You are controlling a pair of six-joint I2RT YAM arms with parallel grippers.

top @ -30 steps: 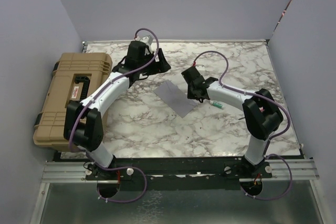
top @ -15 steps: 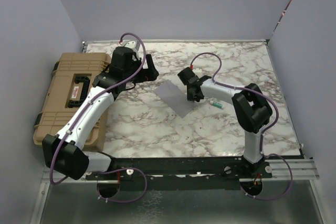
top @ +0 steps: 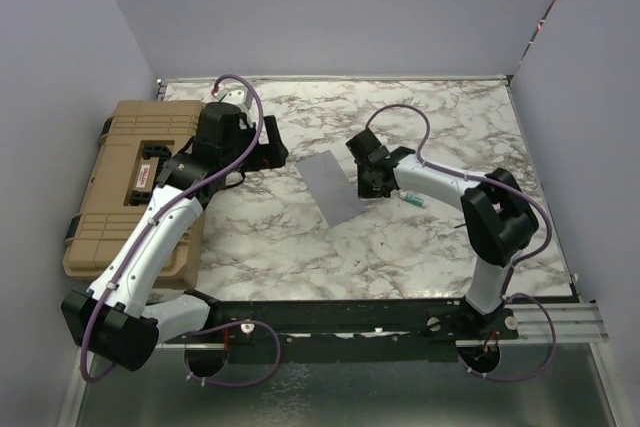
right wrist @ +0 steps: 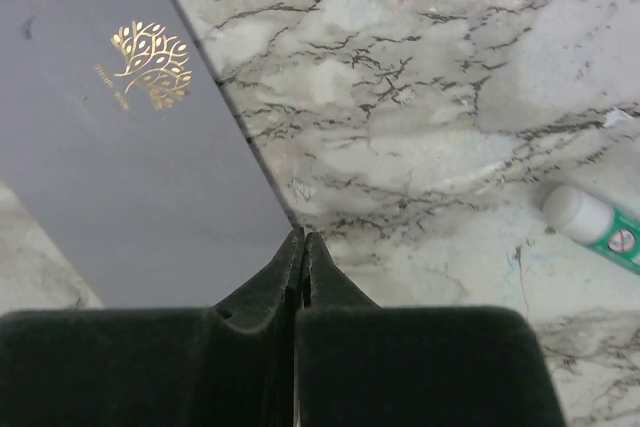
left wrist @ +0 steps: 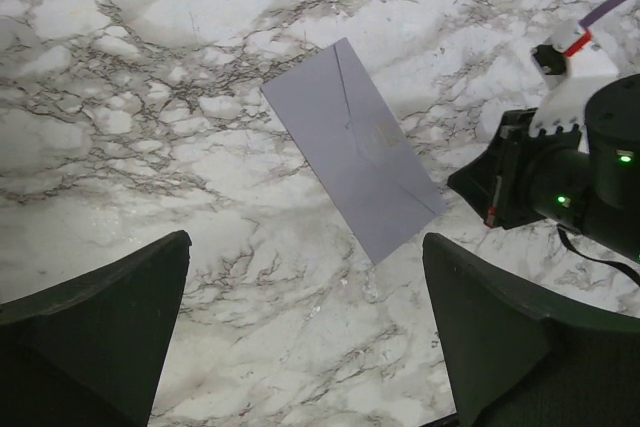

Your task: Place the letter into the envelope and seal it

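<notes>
The grey envelope (top: 330,187) lies flat on the marble table, flap folded down, a gold tree emblem on its face (right wrist: 148,65). My right gripper (top: 368,184) is shut, its tips (right wrist: 303,237) down at the envelope's right edge with nothing between them. My left gripper (top: 274,143) hovers open to the left of the envelope, above bare marble (left wrist: 305,242). From the left wrist view the envelope (left wrist: 355,147) lies ahead, with the right arm (left wrist: 560,182) beside it. The letter is out of view.
A big tan hard case (top: 130,177) fills the table's left side, under the left arm. A white and green glue stick (top: 414,200) lies just right of the right gripper, also in the right wrist view (right wrist: 595,229). Walls close in on three sides.
My left gripper opened wide and drew back toward the left and nearer. The envelope has turned and shifted a little under the right gripper's tips. The right gripper stayed shut.
</notes>
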